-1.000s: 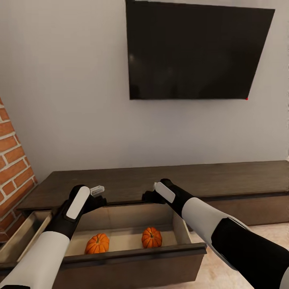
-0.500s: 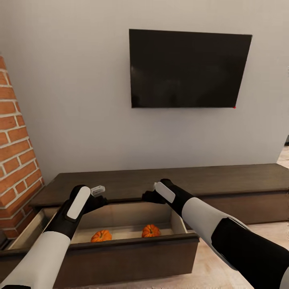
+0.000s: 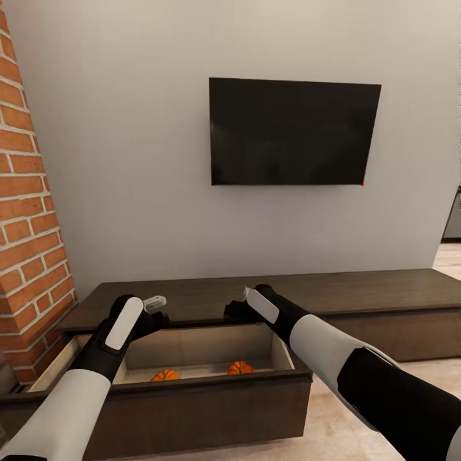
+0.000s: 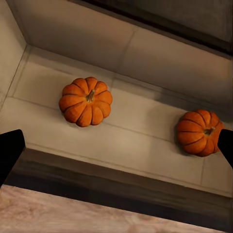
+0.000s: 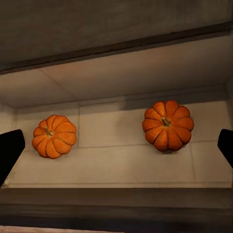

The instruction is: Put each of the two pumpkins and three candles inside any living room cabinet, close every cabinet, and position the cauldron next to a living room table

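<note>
The long low dark-brown cabinet runs along the wall, with one wide drawer pulled out toward me. Two orange pumpkins lie apart on the drawer floor, one on the left and one on the right. My left gripper hangs above the drawer's back left, open and empty. My right gripper hangs over the drawer's back right, also open and empty. Neither touches a pumpkin.
A black TV is mounted on the grey wall above the cabinet. A red brick column stands at the left end. Light floor lies in front of the cabinet's right half, and an opening to another room shows at the far right.
The whole view has pulled back from the cabinet, so the camera has moved. Both arms hold the same pose in it. The pumpkins lie where they were in the drawer.
</note>
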Motion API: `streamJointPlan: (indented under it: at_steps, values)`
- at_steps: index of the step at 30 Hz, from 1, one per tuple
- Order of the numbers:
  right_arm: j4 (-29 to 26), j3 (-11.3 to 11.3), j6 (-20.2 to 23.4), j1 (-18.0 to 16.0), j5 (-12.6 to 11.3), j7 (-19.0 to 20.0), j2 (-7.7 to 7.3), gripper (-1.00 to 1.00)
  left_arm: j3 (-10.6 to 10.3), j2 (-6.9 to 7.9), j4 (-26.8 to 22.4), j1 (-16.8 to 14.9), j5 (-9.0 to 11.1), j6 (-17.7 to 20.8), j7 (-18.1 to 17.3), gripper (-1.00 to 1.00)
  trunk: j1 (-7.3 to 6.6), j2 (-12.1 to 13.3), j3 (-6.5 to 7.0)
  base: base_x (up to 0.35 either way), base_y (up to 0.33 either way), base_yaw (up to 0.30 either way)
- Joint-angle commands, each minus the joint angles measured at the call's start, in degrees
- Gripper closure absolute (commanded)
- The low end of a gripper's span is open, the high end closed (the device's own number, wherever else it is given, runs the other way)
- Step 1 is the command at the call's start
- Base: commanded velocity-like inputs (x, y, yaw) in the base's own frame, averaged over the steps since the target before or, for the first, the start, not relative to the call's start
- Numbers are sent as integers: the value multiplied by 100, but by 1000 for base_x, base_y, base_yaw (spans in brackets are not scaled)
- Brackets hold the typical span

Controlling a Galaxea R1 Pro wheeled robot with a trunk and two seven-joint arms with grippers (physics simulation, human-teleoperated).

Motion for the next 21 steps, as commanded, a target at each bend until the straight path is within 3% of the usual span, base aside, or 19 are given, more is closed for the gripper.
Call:
streamJointPlan:
  at_steps: [1, 8, 13, 21]
  values:
    - [-12, 41, -82, -7, -59, -24, -3, -100, -24, 7, -17, -3, 52, 6, 61, -100, -3, -1, 16, -11, 0, 0]
    - [-21, 60, -270, -7, -51, 18, -2, -100, -70, -49, -149, -2, 45, 5, 68, -100, -22, 8, 171, -3, 0, 0]
    - [-32, 262, -271, -7, -48, 25, -2, -100, -121, -62, -413, -2, 60, 12, 71, -100, -34, 15, 281, -21, 0, 0]
    - [-35, 287, -280, -7, -47, 23, -7, -100, -139, -63, -651, 23, 68, 6, 70, -100, -55, 26, 459, -275, 0, 0]
